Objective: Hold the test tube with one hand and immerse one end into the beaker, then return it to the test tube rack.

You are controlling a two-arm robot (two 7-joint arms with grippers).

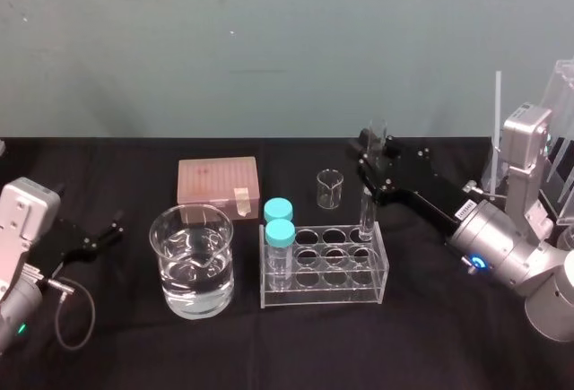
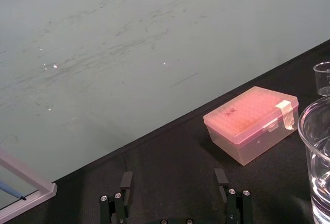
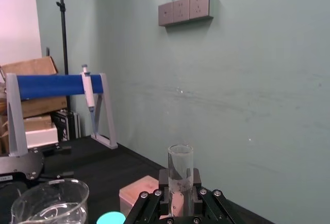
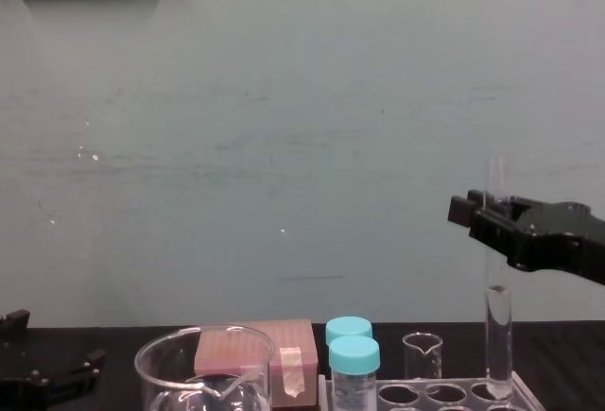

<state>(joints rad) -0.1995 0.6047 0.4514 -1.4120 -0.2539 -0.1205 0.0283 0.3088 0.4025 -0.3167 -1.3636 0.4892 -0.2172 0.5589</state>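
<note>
The test tube [image 1: 369,195] stands upright, a long clear tube, with its lower end just at the back right hole of the clear test tube rack [image 1: 323,293]. My right gripper [image 1: 375,154] is shut on its upper part, and the tube's open rim sticks up above the fingers. The chest view shows the same grip on the tube [image 4: 497,307] from the side. In the right wrist view the tube [image 3: 180,175] sits between the black fingers. The wide beaker [image 1: 191,260] holds water and stands left of the rack. My left gripper [image 1: 106,234] rests open at the table's left.
Two teal-capped vials [image 1: 279,229] stand in the rack's left holes. A tiny clear beaker [image 1: 330,188] and a pink lidded box [image 1: 218,180] sit behind the rack and the big beaker. A pipette stand [image 1: 538,166] rises at the far right.
</note>
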